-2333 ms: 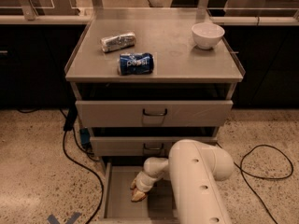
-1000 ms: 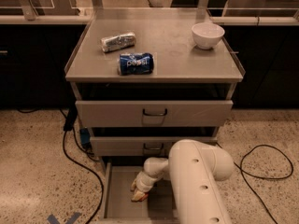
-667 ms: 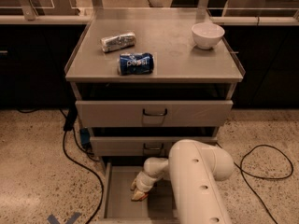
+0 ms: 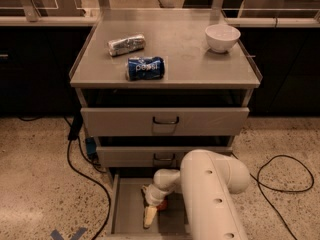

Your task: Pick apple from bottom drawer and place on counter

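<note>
Pincer: your pincer (image 4: 151, 210) is down inside the bottom drawer (image 4: 125, 209), aimed at the drawer floor. It's wide open and not holding anything, so don't assume you've got a grip.

Apple: the apple (image 4: 162, 204) is that little red-orange bit right up against the pincer on its right side. It's low in the drawer and mostly hidden by the wrist. I can't tell if it's actually touching.

Risk, slipping: if you lift with a half-grip, my guess is the apple drops and rolls across that flat floor. It could end up behind the pincer, under the cabinet, where you can't see it.

Risk, clipping: the middle drawer (image 4: 130, 156) front sits just above and behind the pincer. Going straight up could knock the wrist or the apple on its lower edge, so I'd back out of the drawer first.

Risk, set-down: the counter (image 4: 185, 54) is far above the pincer, and it already has a blue soda can (image 4: 145, 68), a silver packet (image 4: 126, 44) and a white bowl (image 4: 222, 37) on it. Pick a bare patch or you'll bump something.

Arm pose: the fat white arm (image 4: 210, 184) comes in from below and right of the pincer. It humps up at the elbow above-right, then the wrist hooks down-left into the drawer. It blocks the drawer's right half.
</note>
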Controlling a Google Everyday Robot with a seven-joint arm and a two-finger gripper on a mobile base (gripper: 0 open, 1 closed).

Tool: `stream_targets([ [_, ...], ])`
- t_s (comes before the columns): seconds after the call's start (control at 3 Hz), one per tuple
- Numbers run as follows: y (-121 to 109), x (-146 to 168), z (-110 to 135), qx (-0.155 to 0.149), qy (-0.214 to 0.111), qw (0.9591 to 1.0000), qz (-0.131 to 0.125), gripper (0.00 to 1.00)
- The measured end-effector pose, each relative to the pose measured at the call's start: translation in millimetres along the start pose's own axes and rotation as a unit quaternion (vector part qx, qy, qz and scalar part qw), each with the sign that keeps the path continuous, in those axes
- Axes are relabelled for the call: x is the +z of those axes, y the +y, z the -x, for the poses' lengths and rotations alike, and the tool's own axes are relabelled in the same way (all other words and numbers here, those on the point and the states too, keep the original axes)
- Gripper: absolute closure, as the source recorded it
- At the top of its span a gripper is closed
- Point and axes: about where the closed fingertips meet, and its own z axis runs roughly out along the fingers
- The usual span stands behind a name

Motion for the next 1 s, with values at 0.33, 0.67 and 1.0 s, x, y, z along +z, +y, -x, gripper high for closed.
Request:
stream_targets([
  [0.33,2,-3,-4,0.002,0.005,1.0000,-0.004,0.00],
  [0.67,2,-11,-11,0.008,0.015,0.9998,-0.012,0.00],
  [1.0,-2,-29,-21,0.017,0.030,0.9990,-0.027,0.00],
])
